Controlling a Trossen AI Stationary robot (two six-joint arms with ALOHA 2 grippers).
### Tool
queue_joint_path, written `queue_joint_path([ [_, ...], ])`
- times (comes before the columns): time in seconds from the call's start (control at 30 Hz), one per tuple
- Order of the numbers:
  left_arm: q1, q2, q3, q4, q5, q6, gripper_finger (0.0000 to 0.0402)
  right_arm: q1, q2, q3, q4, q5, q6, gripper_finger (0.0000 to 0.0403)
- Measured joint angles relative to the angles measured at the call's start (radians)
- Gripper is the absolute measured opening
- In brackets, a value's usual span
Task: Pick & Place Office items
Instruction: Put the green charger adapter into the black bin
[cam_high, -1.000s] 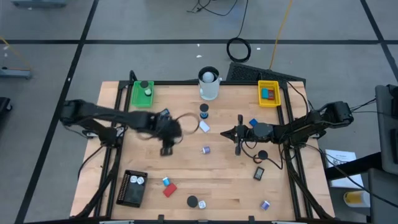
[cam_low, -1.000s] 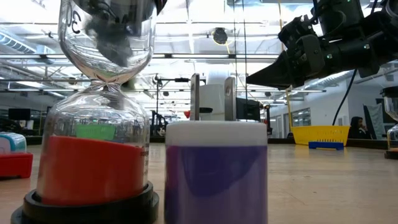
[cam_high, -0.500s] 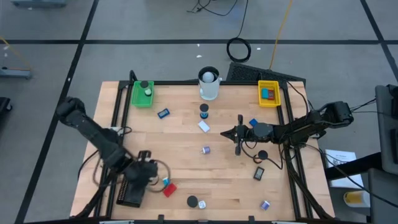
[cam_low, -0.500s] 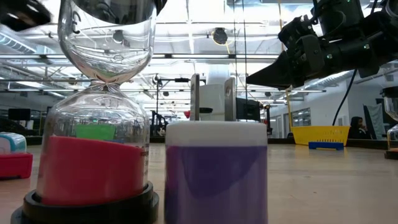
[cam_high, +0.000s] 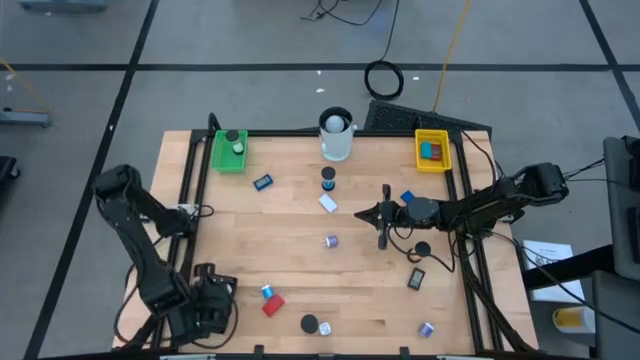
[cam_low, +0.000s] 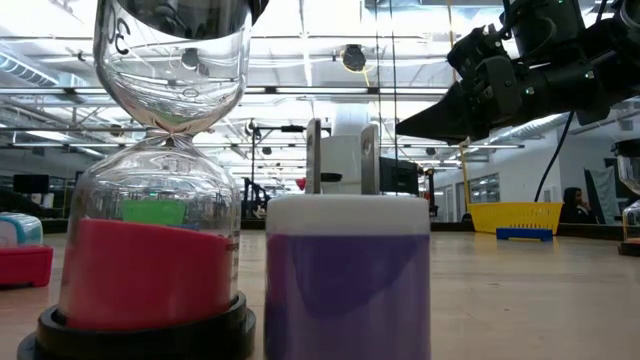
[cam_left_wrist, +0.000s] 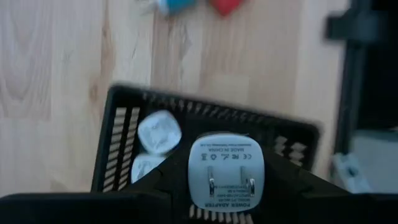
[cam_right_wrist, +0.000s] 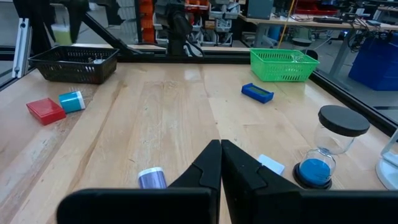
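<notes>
In the left wrist view a white power adapter (cam_left_wrist: 225, 171) sits between the fingers of my left gripper (cam_high: 205, 305), which hangs over the black tray (cam_left_wrist: 124, 102) at the near left corner. Two white pieces (cam_left_wrist: 158, 132) lie in that tray. My right gripper (cam_high: 385, 215) is shut and empty, held level above the table's middle right. Loose office items rest on the wood: a blue block (cam_high: 262, 183), a red block (cam_high: 272, 305), a purple power adapter, a red-sand hourglass (cam_high: 310, 324) and a blue-sand hourglass (cam_high: 328, 178). My left gripper pinches the white adapter by two opposite sides (cam_left_wrist: 194, 182) between its two fingers (cam_left_wrist: 155, 190). The fingers come from above, pointing steeply down. The adapter's labelled face with the two prongs is turned toward the wrist camera. It hangs clear above the black tray.
A green tray (cam_high: 229, 150), a tall white cup (cam_high: 336, 135) and a yellow tray (cam_high: 432, 150) stand along the far edge. More small items lie near the right arm (cam_high: 416, 279). In the low view a red-sand hourglass (cam_low: 160, 260) and a purple power adapter stand close.
My left gripper has swung from the table's middle toward the near left corner and now hangs over the black tray. The blue block that the arm covered now shows near the green tray.
</notes>
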Motion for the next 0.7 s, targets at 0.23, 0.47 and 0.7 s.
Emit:
queue_joint_path([
  [0.23,-0.047,0.092,0.0,-0.05,0.045,-0.057,0.014,0.0,0.0,0.0,0.0,0.0,0.0,0.0001],
  [0.47,-0.078,0.126,-0.049,-0.009,0.121,-0.107,0.014,0.0,0.0,0.0,0.0,0.0,0.0,0.0001],
  [0.7,-0.085,0.124,-0.145,0.11,0.121,-0.103,0.014,0.0,0.0,0.0,0.0,-0.001,-0.001,0.0001],
])
